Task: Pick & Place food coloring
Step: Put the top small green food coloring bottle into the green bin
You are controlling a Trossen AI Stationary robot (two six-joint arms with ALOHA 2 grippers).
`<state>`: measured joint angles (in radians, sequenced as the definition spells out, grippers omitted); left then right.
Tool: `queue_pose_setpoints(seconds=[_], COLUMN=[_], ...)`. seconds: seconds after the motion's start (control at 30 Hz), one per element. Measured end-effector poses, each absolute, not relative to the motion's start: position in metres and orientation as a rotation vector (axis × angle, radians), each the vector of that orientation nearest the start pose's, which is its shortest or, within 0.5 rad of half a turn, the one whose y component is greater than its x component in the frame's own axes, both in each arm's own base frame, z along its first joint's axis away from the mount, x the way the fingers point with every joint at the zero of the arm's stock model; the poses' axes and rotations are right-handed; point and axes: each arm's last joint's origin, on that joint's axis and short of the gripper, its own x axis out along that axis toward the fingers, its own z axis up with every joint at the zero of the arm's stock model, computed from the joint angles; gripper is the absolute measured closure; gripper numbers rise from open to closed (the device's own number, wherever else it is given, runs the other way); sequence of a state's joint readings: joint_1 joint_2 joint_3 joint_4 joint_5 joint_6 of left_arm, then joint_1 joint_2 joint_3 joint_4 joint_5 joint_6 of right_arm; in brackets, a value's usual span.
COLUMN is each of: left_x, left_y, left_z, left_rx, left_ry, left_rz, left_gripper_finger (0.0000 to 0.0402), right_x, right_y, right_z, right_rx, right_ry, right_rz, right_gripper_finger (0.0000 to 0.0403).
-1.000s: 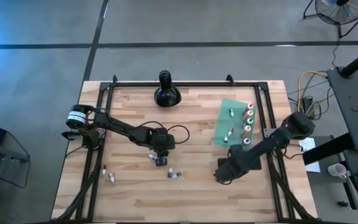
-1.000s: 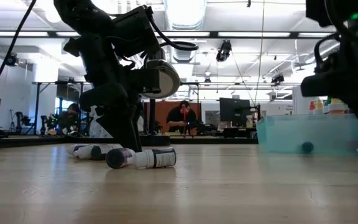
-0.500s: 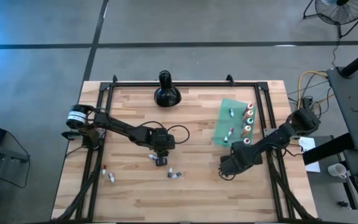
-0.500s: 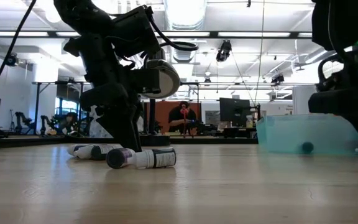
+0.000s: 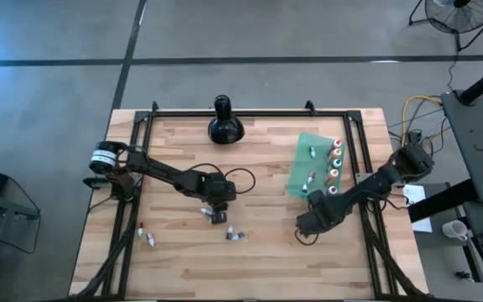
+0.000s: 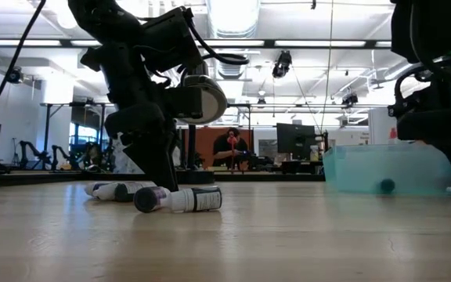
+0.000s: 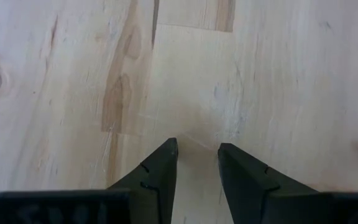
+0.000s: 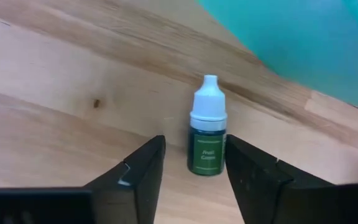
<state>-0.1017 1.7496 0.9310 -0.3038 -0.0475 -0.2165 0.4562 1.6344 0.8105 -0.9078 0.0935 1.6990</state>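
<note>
Now your right pincer [image 8: 188,171] straddles, spread, a green food coloring bottle [image 8: 207,138] lying on the worktop [image 5: 174,268] at 5 o'clock, beside the teal bin [image 5: 304,164]: judge it ready to close; left pincer [image 7: 197,165] waits, slightly parted

bottle [image 8: 207,134] lying between right gripper [image 8: 194,158] fingers | beside bin [image 8: 291,37] edge

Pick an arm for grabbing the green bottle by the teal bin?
Right. Its tool is open with the green bottle lying between the fingers, near the teal bin. The left tool faces bare wood mid-table.
</note>
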Motion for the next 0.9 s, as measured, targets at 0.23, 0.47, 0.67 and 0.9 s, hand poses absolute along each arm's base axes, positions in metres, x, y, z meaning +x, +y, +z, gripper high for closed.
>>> queue_pose_setpoints(seconds=[0.23, 0.47, 0.67, 0.9], left_x=[0.319, 0.319, 0.32, 0.321], left_y=[-0.031, -0.031, -0.031, -0.031], left_z=[0.138, 0.139, 0.139, 0.139], left_rx=[-0.129, -0.134, -0.135, -0.13], left_ry=[1.111, 1.106, 1.101, 1.089], left_rz=[0.086, 0.09, 0.09, 0.085], left_gripper_finger=[0.0303, 0.0303, 0.0303, 0.0303], right_x=[0.21, 0.214, 0.234, 0.24], right_y=[0.098, 0.1, 0.107, 0.085], right_z=[0.131, 0.136, 0.173, 0.244], right_rx=[0.805, 0.812, 0.842, 0.824], right_ry=[1.336, 1.31, 1.182, 0.848], right_rz=[-1.101, -1.093, -0.947, -1.162], right_gripper_finger=[0.0292, 0.0344, 0.0345, 0.0342])
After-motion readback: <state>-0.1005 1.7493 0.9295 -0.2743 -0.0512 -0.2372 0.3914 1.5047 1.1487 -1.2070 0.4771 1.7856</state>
